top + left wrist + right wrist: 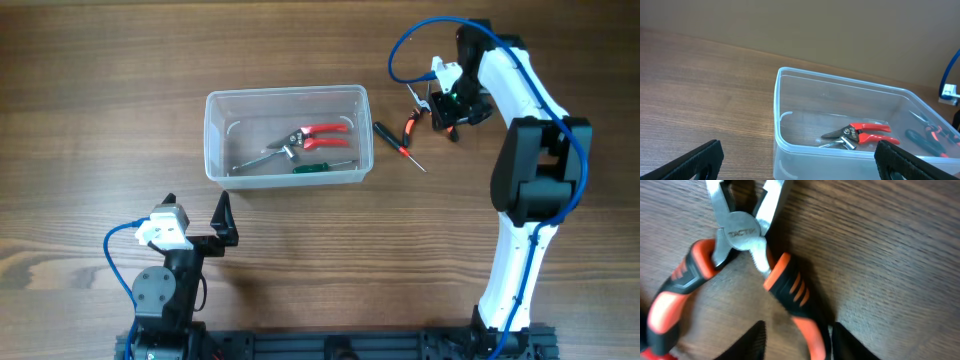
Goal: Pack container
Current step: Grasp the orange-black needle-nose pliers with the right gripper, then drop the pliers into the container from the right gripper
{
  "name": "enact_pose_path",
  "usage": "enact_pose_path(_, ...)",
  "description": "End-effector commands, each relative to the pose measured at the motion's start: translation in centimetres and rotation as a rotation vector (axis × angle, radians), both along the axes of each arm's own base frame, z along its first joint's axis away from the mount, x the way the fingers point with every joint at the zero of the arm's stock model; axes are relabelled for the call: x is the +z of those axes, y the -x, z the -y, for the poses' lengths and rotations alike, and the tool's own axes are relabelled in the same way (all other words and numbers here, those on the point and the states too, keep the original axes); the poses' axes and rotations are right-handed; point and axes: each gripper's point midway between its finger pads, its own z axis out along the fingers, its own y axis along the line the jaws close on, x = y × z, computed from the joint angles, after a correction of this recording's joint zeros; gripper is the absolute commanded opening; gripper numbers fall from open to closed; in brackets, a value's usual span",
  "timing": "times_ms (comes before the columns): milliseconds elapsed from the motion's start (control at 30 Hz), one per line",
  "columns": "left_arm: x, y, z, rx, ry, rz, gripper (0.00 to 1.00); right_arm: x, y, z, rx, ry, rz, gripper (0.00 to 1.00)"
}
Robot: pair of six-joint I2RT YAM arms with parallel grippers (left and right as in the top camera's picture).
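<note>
The clear plastic container (214, 135) sits at the table's middle and also shows in the left wrist view (790, 107). It holds red-handled pruning shears (305, 138), which the left wrist view shows too (862, 132), and a green-handled screwdriver (320, 167). Orange-and-black pliers (412, 121) lie on the table right of the container. My right gripper (800, 342) is down over them, fingers open on either side of one pliers handle (790, 287). My left gripper (797, 167) is open and empty, just in front of the container's near left corner.
A black-and-red screwdriver (396, 144) lies on the table between the container and the pliers. A blue cable (400, 50) loops off the right arm. The left arm's base (165, 290) stands at the front left.
</note>
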Motion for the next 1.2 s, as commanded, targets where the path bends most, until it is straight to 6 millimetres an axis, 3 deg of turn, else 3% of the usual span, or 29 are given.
enact_pose_path(0, -0.2, 0.0, -0.2, 0.01, 0.008, -0.004, 1.0, -2.4, 0.7, 0.3, -0.006, 0.01, -0.054, 0.29)
enact_pose_path(133, -0.2, 0.0, -0.2, 0.01, 0.008, -0.004, 1.0, -3.5, 1.4, 0.4, -0.046, 0.017, -0.086, 0.17)
enact_pose_path(200, -0.2, 0.0, -0.2, 0.01, 0.008, -0.004, 1.0, -3.7, 1.5, 0.6, -0.096, 0.028, -0.092, 0.04)
enact_pose_path(333, -0.2, 0.0, -0.2, 0.01, 0.008, -0.004, 1.0, -2.6, 1.5, 1.9, -0.205, 0.076, -0.089, 0.04)
enact_pose_path(433, -0.2, 0.0, -0.2, 0.01, 0.008, -0.004, 1.0, 0.3, 0.9, 4.0, -0.226, 0.141, -0.04, 0.04)
enact_pose_path(500, -0.2, 0.0, -0.2, 0.01, 0.008, -0.004, 1.0, 4.1, -0.3, 5.2, -0.255, 0.172, 0.049, 0.04)
enact_pose_path(600, -0.2, 0.0, -0.2, 0.01, 0.008, -0.004, 1.0, 10.4, -2.1, 4.3, -0.282, 0.101, 0.209, 0.04)
enact_pose_path(700, -0.2, 0.0, -0.2, 0.01, 0.008, -0.004, 1.0, 18.3, -3.1, 0.6, -0.26, -0.078, 0.402, 0.05)
enact_pose_path(800, -0.2, 0.0, -0.2, 0.01, 0.008, -0.004, 1.0, 25.3, -2.5, -4.5, -0.148, -0.245, 0.567, 0.04)
enact_pose_path(833, -0.2, 0.0, -0.2, 0.01, 0.008, -0.004, 1.0, 28.0, -1.8, -7.1, -0.06, -0.294, 0.633, 0.04)
enact_pose_path(900, -0.2, 0.0, -0.2, 0.01, 0.008, -0.004, 1.0, 31.1, -0.6, -11.5, 0.133, -0.342, 0.726, 0.04)
enact_pose_path(933, -0.2, 0.0, -0.2, 0.01, 0.008, -0.004, 1.0, 32.5, 0.7, -15.4, 0.31, -0.356, 0.781, 0.04)
enact_pose_path(1033, -0.2, 0.0, -0.2, 0.01, 0.008, -0.004, 1.0, 32.2, 2.8, -21.3, 0.579, -0.355, 0.804, 0.04)
enact_pose_path(1100, -0.2, 0.0, -0.2, 0.01, 0.008, -0.004, 1.0, 30.2, 4.6, -25.3, 0.834, -0.327, 0.79, 0.04)
enact_pose_path(1167, -0.2, 0.0, -0.2, 0.01, 0.008, -0.004, 1.0, 28.0, 5.7, -27.9, 1.048, -0.288, 0.778, 0.04)
